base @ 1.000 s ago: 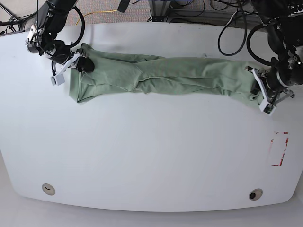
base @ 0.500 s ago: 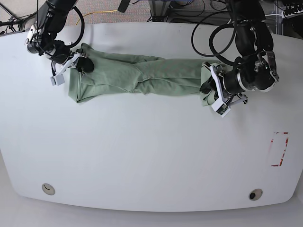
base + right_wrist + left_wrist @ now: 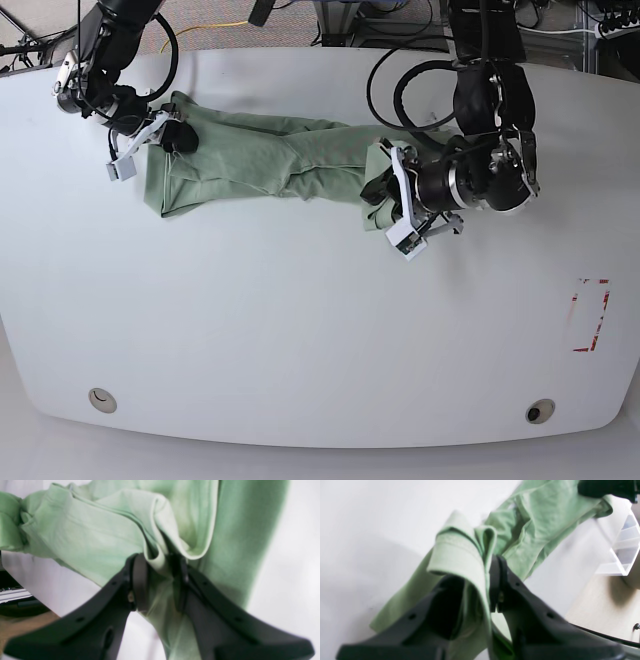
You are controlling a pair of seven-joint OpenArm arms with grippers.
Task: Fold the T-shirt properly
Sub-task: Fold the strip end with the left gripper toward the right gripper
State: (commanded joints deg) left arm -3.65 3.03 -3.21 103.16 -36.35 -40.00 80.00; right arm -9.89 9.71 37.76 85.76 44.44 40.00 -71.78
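Over the white table's upper middle [image 3: 300,330], the black left gripper [image 3: 382,192] pinched the pale green cotton shirt [image 3: 330,150], apparently folding it toward the right gripper [image 3: 178,140], which clamped its opposite end.

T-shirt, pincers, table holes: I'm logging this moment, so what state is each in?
Shirt: partly folded into a strip, creased, bunched at both pincers.
Left pincer: shut on the shirt.
Right pincer: shut on the shirt.
Left-side hole in the base view: uncovered.
Right-side hole: uncovered.
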